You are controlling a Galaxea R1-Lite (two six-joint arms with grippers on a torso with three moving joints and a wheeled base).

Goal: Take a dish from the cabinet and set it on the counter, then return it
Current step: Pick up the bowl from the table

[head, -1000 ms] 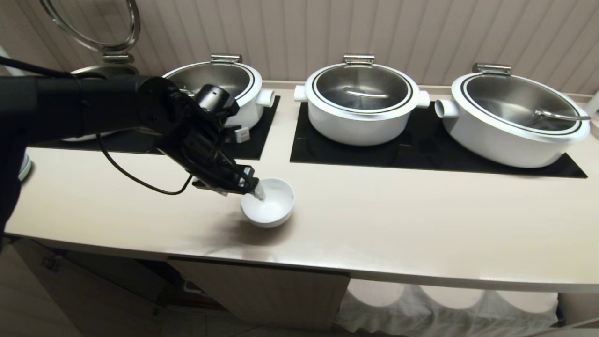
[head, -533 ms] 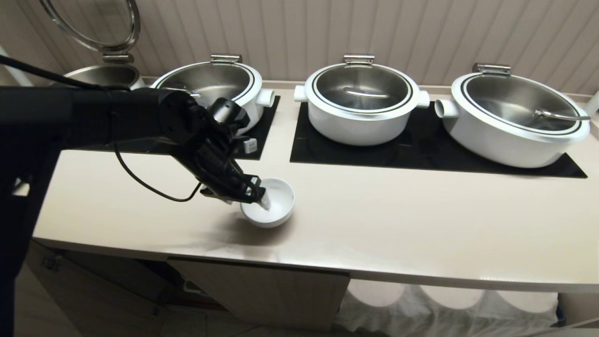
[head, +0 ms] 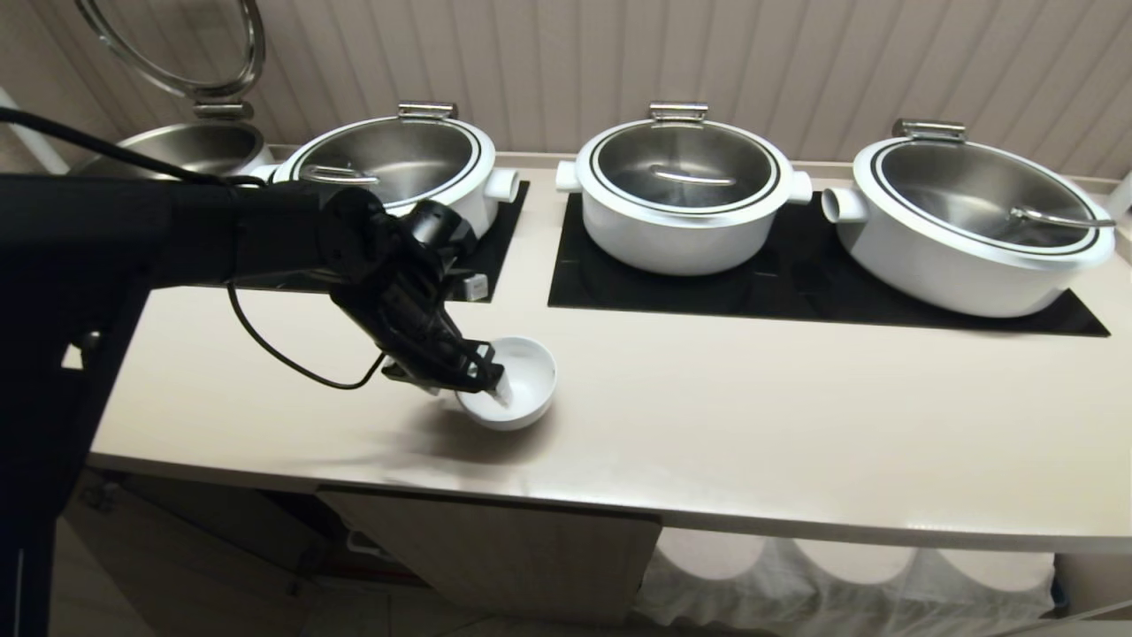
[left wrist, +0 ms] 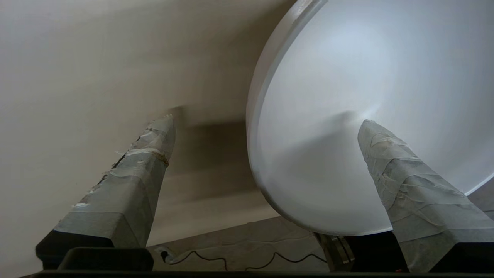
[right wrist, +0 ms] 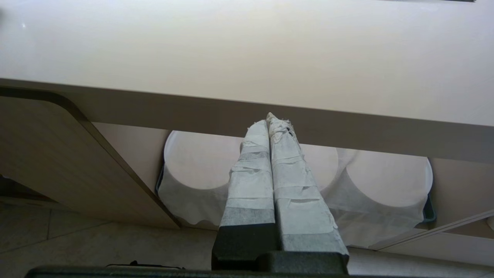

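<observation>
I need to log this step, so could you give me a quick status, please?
Left gripper open, straddling bowl rim. Bowl upright on counter. Right gripper shut, parked under counter edge. Nothing in the way.

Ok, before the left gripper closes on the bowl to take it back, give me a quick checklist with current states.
1. Dish upright on the counter: ok.
2. Left gripper open: ok.
3. Fingers straddling the near rim, one inside the dish, one outside: ok.
4. Pads touching the rim: cannot tell.
5. Right gripper parked, shut, below the counter edge, clear of the work: ok.
6. Cabinet door open for the return: it looks swung out below the counter, but the shelf inside is hidden: cannot tell.
</observation>
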